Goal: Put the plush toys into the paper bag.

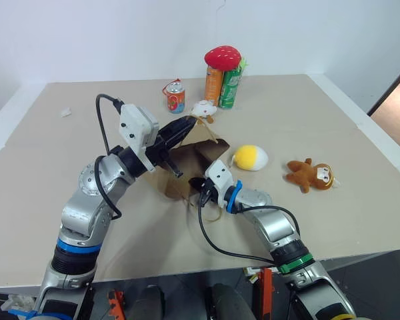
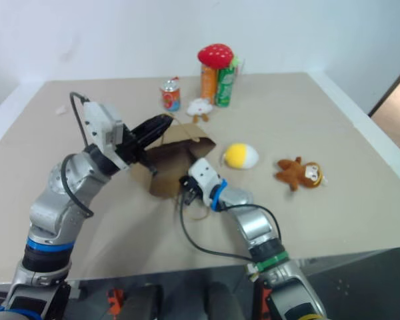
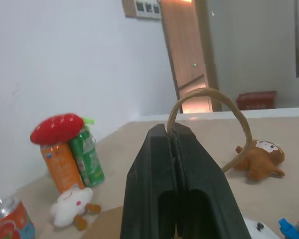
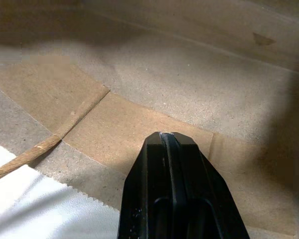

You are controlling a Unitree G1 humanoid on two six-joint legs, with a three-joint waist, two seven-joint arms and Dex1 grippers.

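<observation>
The brown paper bag (image 1: 195,159) lies on the table with its mouth facing me. My left gripper (image 1: 189,125) is shut on one cord handle (image 3: 224,102) and holds the bag's upper lip up off the table. My right gripper (image 1: 199,187) is shut, its tips resting on the bag's lower wall (image 4: 199,89) just inside the mouth; the other cord handle (image 4: 50,142) lies beside it. The yellow-and-white egg plush (image 1: 251,158) sits on the table just right of the bag. The brown monkey plush (image 1: 310,175) lies farther right.
At the back stand a red can (image 1: 175,98), an orange can (image 1: 213,85) and a green can (image 1: 230,88), with a red strawberry plush (image 1: 223,57) on top. A small white plush (image 1: 204,109) lies beside them. The table's front edge (image 1: 187,272) is close to my arms.
</observation>
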